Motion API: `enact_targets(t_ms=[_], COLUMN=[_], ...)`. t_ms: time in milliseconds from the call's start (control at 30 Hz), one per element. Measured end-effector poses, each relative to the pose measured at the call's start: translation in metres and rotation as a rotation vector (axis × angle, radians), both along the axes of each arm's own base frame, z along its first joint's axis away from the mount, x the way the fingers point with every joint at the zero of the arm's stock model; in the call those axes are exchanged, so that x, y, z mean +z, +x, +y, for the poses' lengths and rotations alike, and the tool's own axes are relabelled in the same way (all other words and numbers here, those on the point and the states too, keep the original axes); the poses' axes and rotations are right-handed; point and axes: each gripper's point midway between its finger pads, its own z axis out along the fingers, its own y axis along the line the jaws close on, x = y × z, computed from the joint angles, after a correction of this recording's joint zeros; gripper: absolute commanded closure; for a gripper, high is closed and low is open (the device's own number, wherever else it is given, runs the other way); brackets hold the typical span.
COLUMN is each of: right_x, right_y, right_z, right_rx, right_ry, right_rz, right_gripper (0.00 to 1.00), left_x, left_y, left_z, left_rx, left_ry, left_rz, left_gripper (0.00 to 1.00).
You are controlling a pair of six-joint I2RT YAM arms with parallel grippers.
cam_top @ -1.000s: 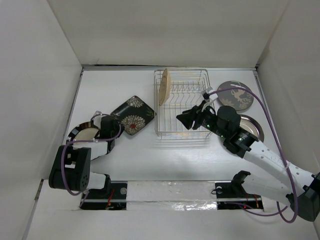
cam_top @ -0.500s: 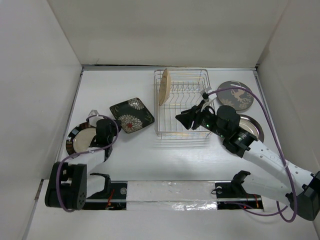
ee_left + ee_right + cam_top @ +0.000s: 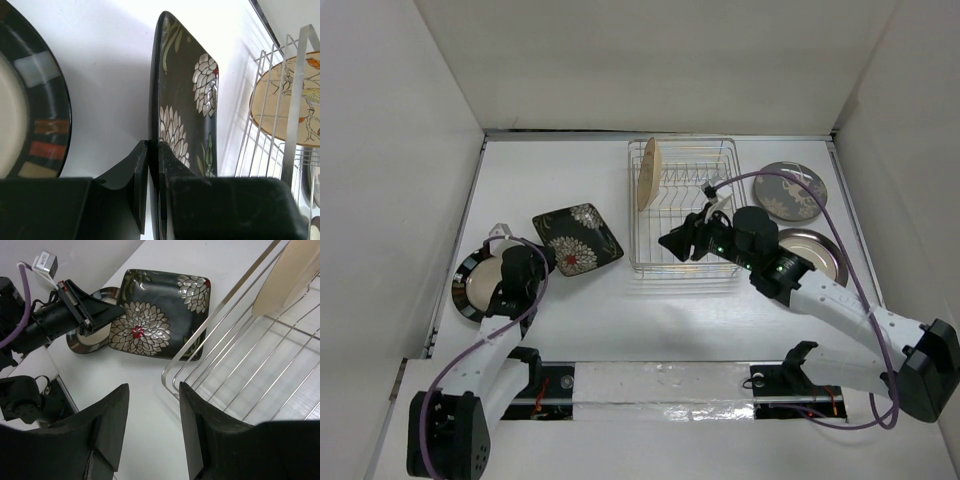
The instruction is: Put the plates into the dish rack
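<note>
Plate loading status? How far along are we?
Done: the tan plate stands in the dish rack. In hand: the left gripper pinches the rim of the black floral plate, not yet racked; the right gripper hovers open by the rack's near-left corner. Remaining: that plate, plus the cream-centred plate, the patterned round plate and the grey-centred plate.

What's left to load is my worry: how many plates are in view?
5. Tan plate upright in the dish rack; black floral square plate in the left claw; cream-centred round plate far left; patterned dark plate and grey plate right of the rack.
</note>
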Motion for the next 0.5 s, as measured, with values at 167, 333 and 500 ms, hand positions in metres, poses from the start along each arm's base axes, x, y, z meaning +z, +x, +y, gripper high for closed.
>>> enact_targets(t_ms=[167,333,500], right_x=[0.002,0.000,-0.004], right_y=[0.009,0.018,0.021], right_z=[0.011,0.028,0.037], right_rx=[0.011,0.039,0.061], right_ry=[-0.003,-0.004,-0.006], right_rz=[0.010,0.026,0.041], right_gripper=[0.37,0.27,0.17], left_x=[0.018,0.066,0.109], left_y=[-0.008,-0.001,0.000], left_z=[0.006,0.010,0.011], left_rx=[0.010,0.020,0.015], left_ry=[0.031,0.063,0.082], left_rz=[0.018,-0.042,-0.113], left_gripper=[1.00,1.00,1.00])
